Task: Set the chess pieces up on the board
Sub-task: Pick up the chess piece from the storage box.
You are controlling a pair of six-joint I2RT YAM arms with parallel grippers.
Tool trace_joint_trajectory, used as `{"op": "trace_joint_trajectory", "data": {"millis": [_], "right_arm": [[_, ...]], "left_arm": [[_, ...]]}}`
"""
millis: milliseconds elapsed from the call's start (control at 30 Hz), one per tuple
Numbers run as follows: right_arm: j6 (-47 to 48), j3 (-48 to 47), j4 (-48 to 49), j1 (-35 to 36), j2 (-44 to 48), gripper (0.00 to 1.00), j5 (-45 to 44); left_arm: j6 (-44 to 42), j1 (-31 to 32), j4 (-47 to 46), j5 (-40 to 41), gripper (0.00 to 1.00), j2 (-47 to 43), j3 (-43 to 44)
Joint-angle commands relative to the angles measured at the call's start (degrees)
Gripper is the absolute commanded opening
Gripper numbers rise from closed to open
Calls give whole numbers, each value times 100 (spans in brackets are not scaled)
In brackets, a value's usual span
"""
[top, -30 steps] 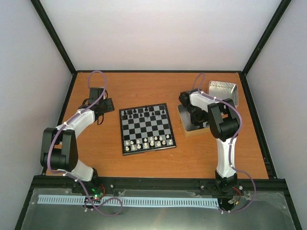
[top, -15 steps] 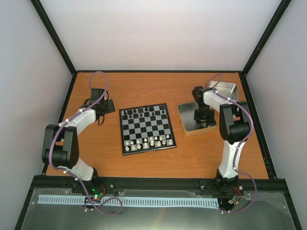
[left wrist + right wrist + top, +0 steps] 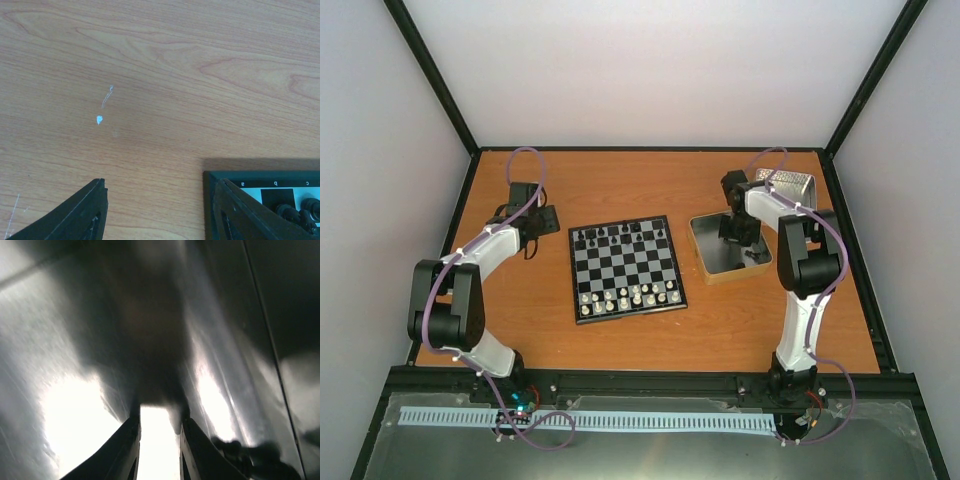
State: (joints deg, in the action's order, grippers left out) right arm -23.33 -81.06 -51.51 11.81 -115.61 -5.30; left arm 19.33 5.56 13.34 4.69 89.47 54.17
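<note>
The board (image 3: 626, 268) lies mid-table. Black chess pieces (image 3: 620, 236) stand along its far rows and white ones (image 3: 628, 296) along its near row. My left gripper (image 3: 544, 220) is open and empty, low over bare wood just left of the board's far left corner (image 3: 260, 181). A few black pieces (image 3: 302, 212) show there behind its right finger. My right gripper (image 3: 744, 240) points down into the square tin tray (image 3: 708, 250). Its fingers (image 3: 125, 445) stand a little apart with only the bright tray floor between them. Some dark pieces (image 3: 245, 454) lie blurred to the right of the fingers.
A second tin tray (image 3: 786, 186) sits at the far right, behind the right arm. The table has a raised black frame (image 3: 650, 149), with walls close beyond it. A small white scratch mark (image 3: 100, 119) is on the wood ahead of the left gripper.
My right arm swung right across the tin tray, uncovering the tray's left part, and now sits over its right side. The left arm shifted only slightly.
</note>
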Motion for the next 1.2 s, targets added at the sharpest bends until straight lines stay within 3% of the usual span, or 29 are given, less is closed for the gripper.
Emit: {"op": "trace_joint_trajectory", "data": {"millis": [0, 133, 200, 333, 733, 967, 1167], "right_arm": [[97, -39, 367, 4, -311, 27, -283], [232, 210, 269, -31, 157, 45, -773], [278, 432, 281, -68, 369, 48, -843], [457, 833, 357, -139, 536, 49, -740], [826, 816, 177, -223, 560, 50, -880], [1141, 612, 20, -223, 681, 60, 229], [1260, 737, -416, -223, 572, 58, 161]], "left_arm": [[-122, -20, -42, -21, 59, -14, 260], [-124, -18, -57, -56, 59, 2, 277], [-108, -20, -76, -116, 60, 19, 285], [-74, -20, -122, -202, 59, 44, 279], [-48, -17, -122, -280, 59, 24, 252], [-35, -20, -121, -336, 59, 73, 274], [-34, -17, -122, -333, 59, 72, 252]]}}
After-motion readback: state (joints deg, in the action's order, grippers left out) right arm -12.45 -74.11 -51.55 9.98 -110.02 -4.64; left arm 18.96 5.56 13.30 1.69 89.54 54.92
